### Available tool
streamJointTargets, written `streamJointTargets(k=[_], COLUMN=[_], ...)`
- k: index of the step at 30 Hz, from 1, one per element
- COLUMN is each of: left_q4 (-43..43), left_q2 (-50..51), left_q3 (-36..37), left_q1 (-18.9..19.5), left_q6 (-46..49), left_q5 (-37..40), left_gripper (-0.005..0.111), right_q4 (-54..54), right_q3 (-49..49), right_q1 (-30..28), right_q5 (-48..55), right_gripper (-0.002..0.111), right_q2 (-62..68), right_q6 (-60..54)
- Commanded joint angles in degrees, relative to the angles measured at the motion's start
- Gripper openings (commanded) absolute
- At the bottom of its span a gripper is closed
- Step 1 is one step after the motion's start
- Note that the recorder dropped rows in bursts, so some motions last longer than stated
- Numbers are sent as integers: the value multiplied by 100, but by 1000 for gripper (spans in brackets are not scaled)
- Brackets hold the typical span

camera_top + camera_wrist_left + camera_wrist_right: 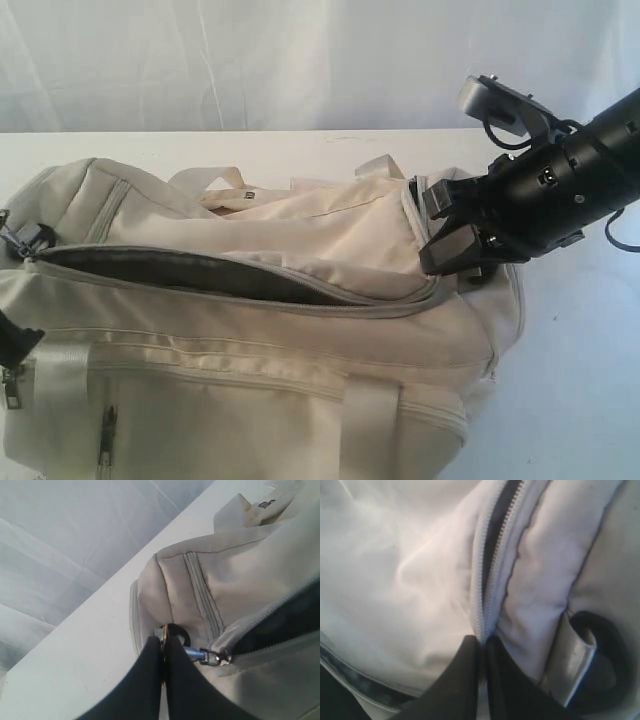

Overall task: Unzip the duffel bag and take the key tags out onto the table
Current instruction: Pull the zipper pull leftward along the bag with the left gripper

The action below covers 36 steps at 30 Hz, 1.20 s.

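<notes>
As the duffel bag (300, 340) lies part-unzipped on the bench (580, 380), we see left claw (164, 645) and right claw (483, 647) both pinched together.

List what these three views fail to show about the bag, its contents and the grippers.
- key tags: no view shows them; the duffel bag's open mouth is dark shadow in the exterior view.
- right end of the bag's opening: right wrist view, hidden by the right gripper's shut fingertips.
- left gripper: exterior view, cut off by the left edge.
- bag's front: exterior view, cut by the bottom edge.
</notes>
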Motion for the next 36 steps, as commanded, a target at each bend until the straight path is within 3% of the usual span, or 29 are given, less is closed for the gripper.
streamJointTargets(k=[1, 6, 10, 21, 28, 30, 32, 34, 36], left_q4=[-109, -109, -109, -109, -109, 940, 3106, 4612, 5631], left_q2=[-116, -116, -118, 48, 794, 1010, 1271, 1447, 1499], left_q3=[213, 267, 245, 231, 231, 184, -53, -498, -930], left_q1=[17, 52, 427, 2637, 3954, 4252, 4677, 5034, 5226], left_q6=[627, 124, -142, -897, -1861, -2844, -4662, -6283, -7073], left_q5=[-14, 975, 1744, 4961, 7374, 8221, 9140, 9817, 10316], left_gripper=[0, 0, 0, 0, 0, 0, 0, 0, 0], right_q4=[-29, -5, -5, -5, -5, -5, -5, -5, 18], right_q3=[-15, -15, -15, -15, -15, -15, -15, -15, -15], right_q1=[-7, -7, -7, -7, -7, -7, -7, -7, -7], right_q5=[-72, -59, -34, -19, -19, -32, -62, -79, -77], right_gripper=[0, 0, 0, 0, 0, 0, 0, 0, 0], right_q2=[1, 1, 1, 1, 1, 1, 1, 1, 1], right_q6=[26, 26, 26, 26, 26, 26, 26, 26, 26])
